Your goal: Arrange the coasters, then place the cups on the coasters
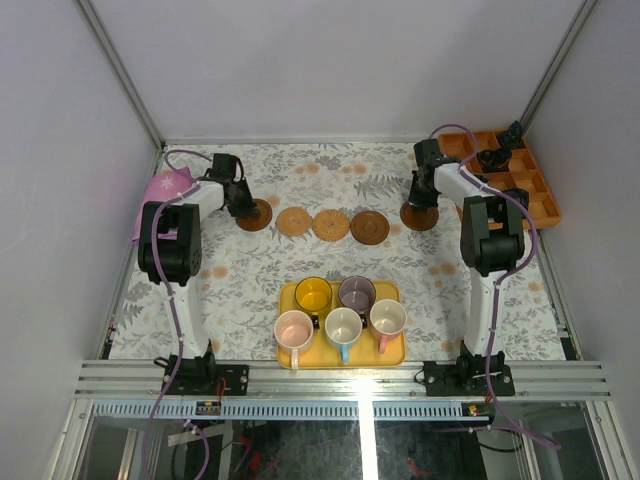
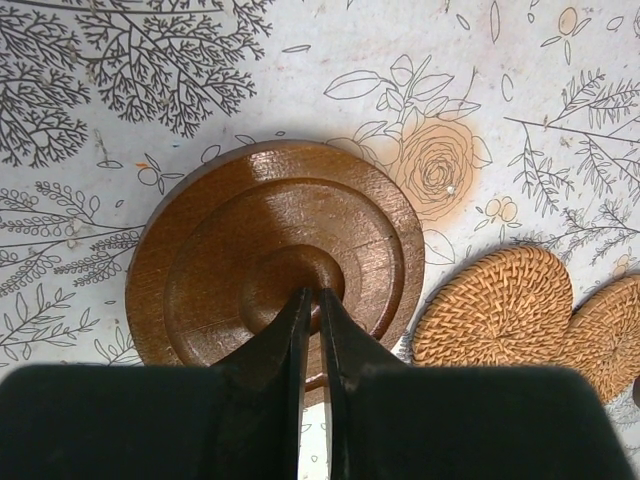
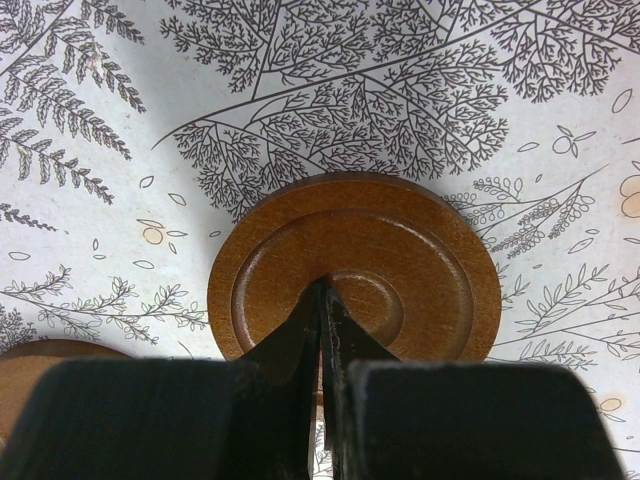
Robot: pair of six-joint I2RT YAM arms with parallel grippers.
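Observation:
Five coasters lie in a row across the floral cloth: a dark brown one [image 1: 258, 216] at the left end, two tan woven ones [image 1: 294, 221] [image 1: 331, 225], a brown one [image 1: 369, 228], and a dark brown one [image 1: 419, 216] at the right end. My left gripper [image 2: 311, 296] is slightly open, its tips resting on the centre of the left dark coaster [image 2: 230, 250], with the woven coasters [image 2: 495, 305] beside it. My right gripper [image 3: 323, 288] is shut, tips on the centre of the right dark coaster [image 3: 410, 250]. Several cups stand on the yellow tray [image 1: 396, 352]: yellow [image 1: 313, 294], purple-grey [image 1: 357, 293], pink [image 1: 293, 328], light blue [image 1: 343, 327], cream-pink [image 1: 387, 318].
An orange compartment box [image 1: 545, 195] with small black objects sits at the back right, close behind the right arm. A pink-purple object [image 1: 165, 185] lies at the back left behind the left arm. White walls enclose the table on three sides.

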